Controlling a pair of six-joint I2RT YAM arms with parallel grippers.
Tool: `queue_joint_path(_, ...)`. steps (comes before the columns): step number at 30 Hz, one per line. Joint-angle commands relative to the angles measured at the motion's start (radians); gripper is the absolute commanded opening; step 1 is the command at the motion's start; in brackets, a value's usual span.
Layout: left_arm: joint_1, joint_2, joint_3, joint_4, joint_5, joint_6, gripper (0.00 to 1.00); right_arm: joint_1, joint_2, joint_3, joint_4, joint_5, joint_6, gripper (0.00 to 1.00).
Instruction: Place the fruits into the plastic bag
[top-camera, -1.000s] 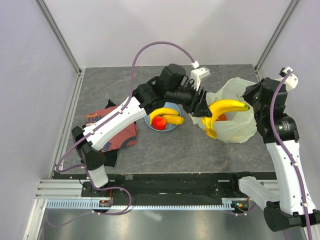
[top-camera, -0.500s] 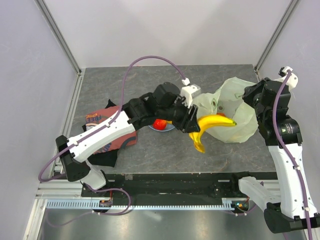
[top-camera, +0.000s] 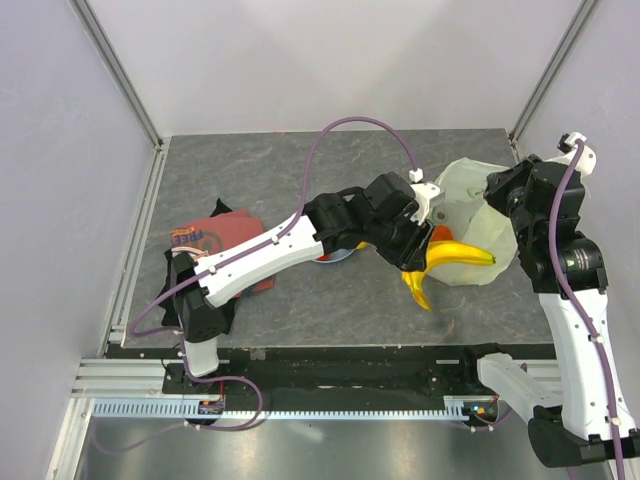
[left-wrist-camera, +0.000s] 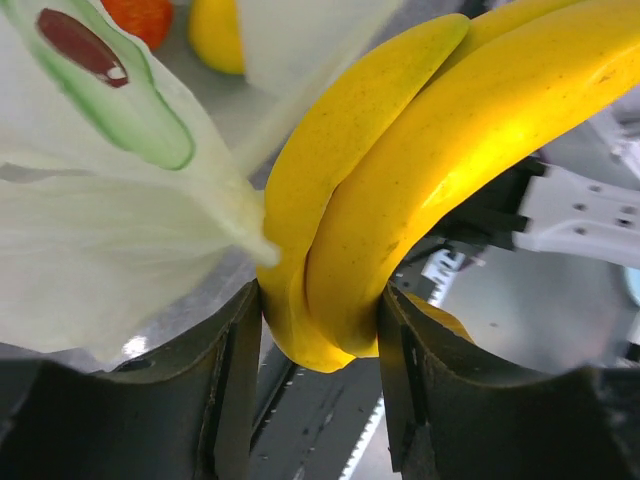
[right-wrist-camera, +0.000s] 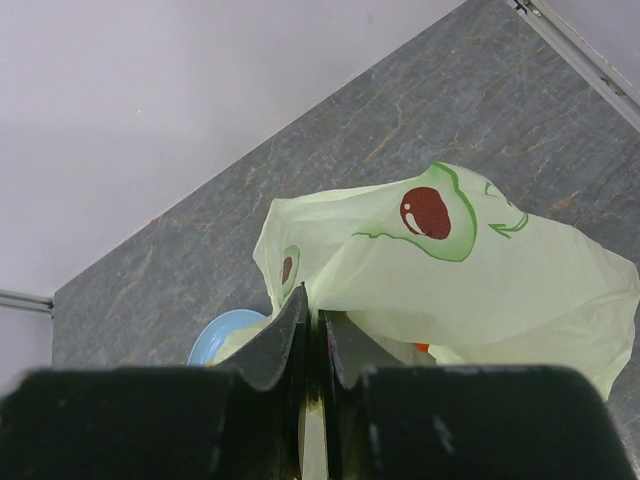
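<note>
Gripping bananas (left-wrist-camera: 480, 150), the left end effector (left-wrist-camera: 322, 385) crowds the plastic bag (right-wrist-camera: 480, 290) whose rim the right end effector (right-wrist-camera: 312, 345) pinches

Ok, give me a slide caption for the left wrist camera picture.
Left gripper clamps a bunch of yellow bananas against the edge of the avocado-print plastic bag.

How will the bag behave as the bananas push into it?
Probably floppy: the bag is thin and creased, sagging from the right fingers. It likely buckles against the bananas rather than holding its mouth open.
</note>
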Motion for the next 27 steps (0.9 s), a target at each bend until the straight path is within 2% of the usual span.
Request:
queue_joint_path(1, 0.013, 0.006, 0.075, -0.052, -0.208, 0.054, 0.10, 0.002, -0.044, -0.007, 0.019, 0.019, 0.028, 0.13)
queue_joint_path(5, 0.068, 0.013, 0.101, -0.032, -0.286, 0.065, 0.10, 0.003, -0.067, -0.033, 0.008, 0.039, 0.030, 0.13)
queue_joint_path(14, 0.186, 0.074, 0.176, 0.058, -0.216, 0.049, 0.09, 0.002, -0.112, -0.079, -0.041, 0.053, 0.033, 0.13)
queue_joint_path(19, 0.194, 0.173, 0.297, 0.048, -0.148, 0.062, 0.09, 0.002, -0.104, -0.090, -0.045, 0.024, 0.041, 0.13)
queue_joint_path(22, 0.193, 0.247, 0.409, -0.020, -0.130, 0.065, 0.09, 0.003, -0.095, -0.092, -0.041, 0.022, 0.039, 0.13)
queue_joint_path(27, 0.194, 0.299, 0.426, -0.055, -0.121, 0.060, 0.09, 0.002, -0.074, -0.098, -0.015, -0.002, 0.024, 0.13)
